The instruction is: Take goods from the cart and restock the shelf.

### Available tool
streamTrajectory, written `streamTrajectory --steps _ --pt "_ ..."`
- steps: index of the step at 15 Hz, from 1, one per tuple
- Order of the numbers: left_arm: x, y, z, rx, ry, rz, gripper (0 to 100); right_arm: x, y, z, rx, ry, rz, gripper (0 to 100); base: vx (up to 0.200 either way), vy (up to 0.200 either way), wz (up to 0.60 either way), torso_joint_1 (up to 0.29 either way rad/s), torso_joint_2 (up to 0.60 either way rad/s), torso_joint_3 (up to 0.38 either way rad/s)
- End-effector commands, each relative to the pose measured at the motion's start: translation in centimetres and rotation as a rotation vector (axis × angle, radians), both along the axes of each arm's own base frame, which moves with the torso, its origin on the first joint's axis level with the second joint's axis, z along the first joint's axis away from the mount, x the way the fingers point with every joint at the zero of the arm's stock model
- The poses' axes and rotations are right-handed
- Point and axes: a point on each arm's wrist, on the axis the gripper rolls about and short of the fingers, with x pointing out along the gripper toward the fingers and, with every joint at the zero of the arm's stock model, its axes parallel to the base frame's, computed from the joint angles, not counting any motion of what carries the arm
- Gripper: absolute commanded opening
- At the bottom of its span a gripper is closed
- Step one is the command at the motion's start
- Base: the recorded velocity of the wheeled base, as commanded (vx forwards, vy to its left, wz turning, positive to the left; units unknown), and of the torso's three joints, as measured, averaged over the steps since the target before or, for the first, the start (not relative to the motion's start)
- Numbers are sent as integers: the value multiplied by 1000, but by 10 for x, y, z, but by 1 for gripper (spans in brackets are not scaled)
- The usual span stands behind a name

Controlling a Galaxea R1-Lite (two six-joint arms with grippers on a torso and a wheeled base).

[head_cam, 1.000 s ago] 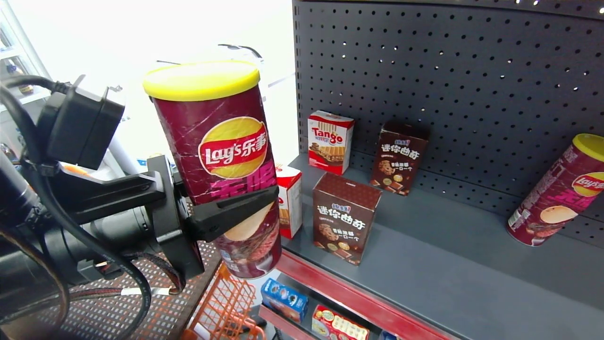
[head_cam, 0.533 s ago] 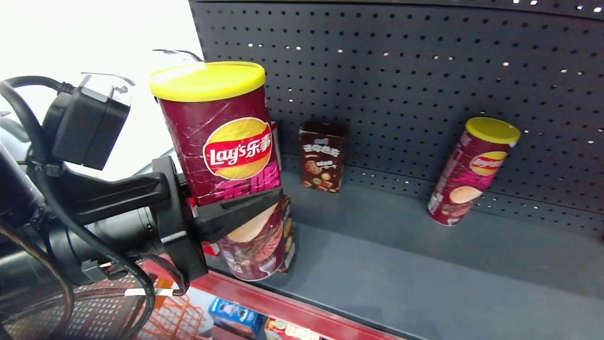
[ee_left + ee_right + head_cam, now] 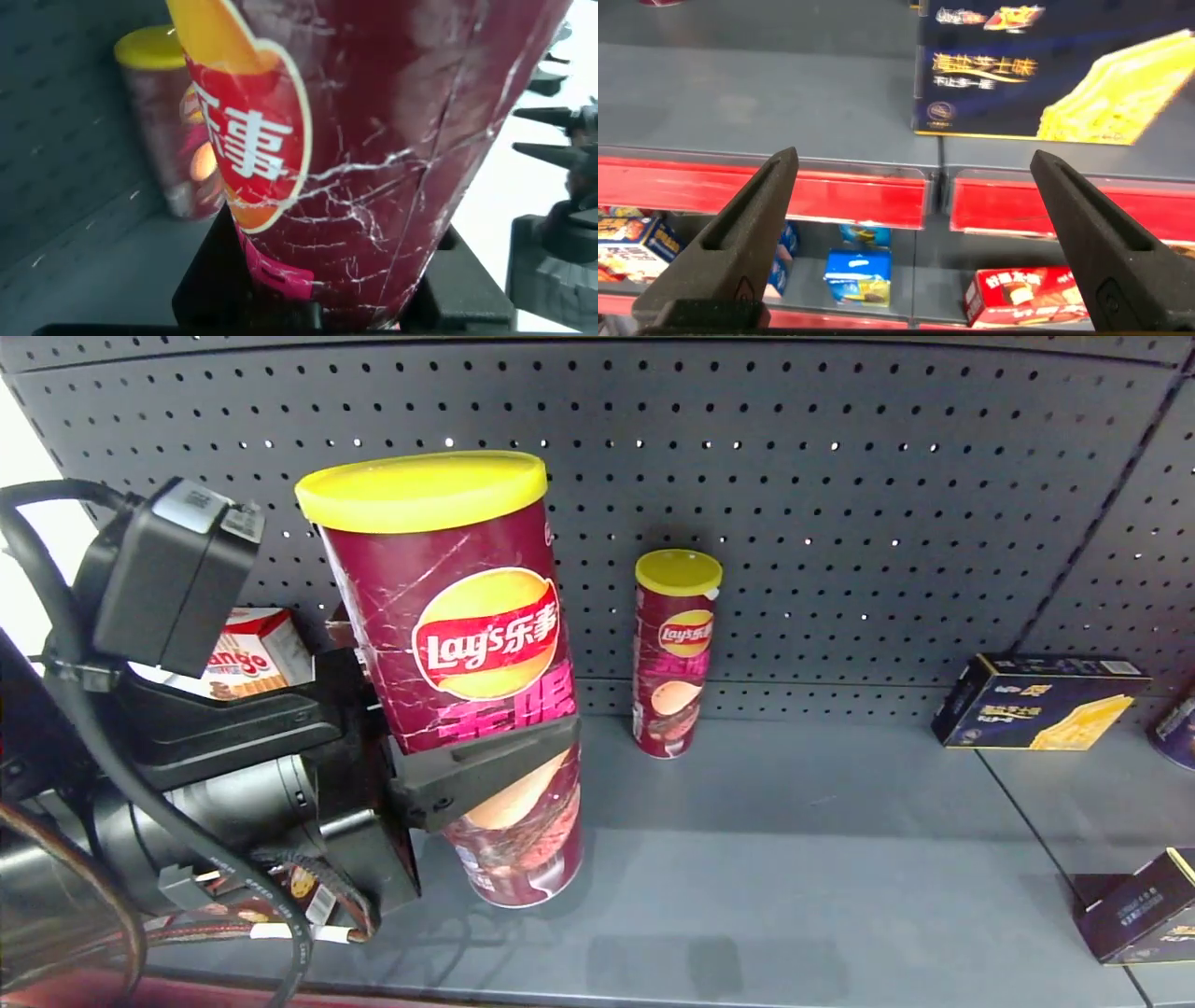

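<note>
Wafer box [image 3: 266, 649] half behind the left claw [image 3: 537, 733]; corner box [image 3: 1134, 910] partly off-frame.

You have a dark pegboard panel [image 3: 840, 476] running across the back. A standing chip can [image 3: 674, 653] with a yellow lid is upright on the shelf [image 3: 794, 859], close against that panel. On the right, a dark blue box [image 3: 1036, 700] with a yellow picture lies flat near the panel. A second dark box [image 3: 1134, 905] sits nearer the front, cut off by the frame edge. At far left you can see part of a red-and-white wafer box [image 3: 257, 649]. Below the red rail [image 3: 850, 191], a small blue carton [image 3: 859, 275] and a red carton [image 3: 1022, 294] sit on the lower level.
</note>
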Motion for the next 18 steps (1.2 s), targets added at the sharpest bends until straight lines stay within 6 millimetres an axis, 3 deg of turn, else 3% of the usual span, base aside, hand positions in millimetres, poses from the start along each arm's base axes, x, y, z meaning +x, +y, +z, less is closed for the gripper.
streamTrajectory --steps 1,18 --pt "0 1 -1 1 2 4 0 0 0 0 0 0 1 100 0 0 0 0 0 0" --pt "3 7 -6 11 20 39 0 0 0 0 -2 0 2 100 0 0 0 0 0 0"
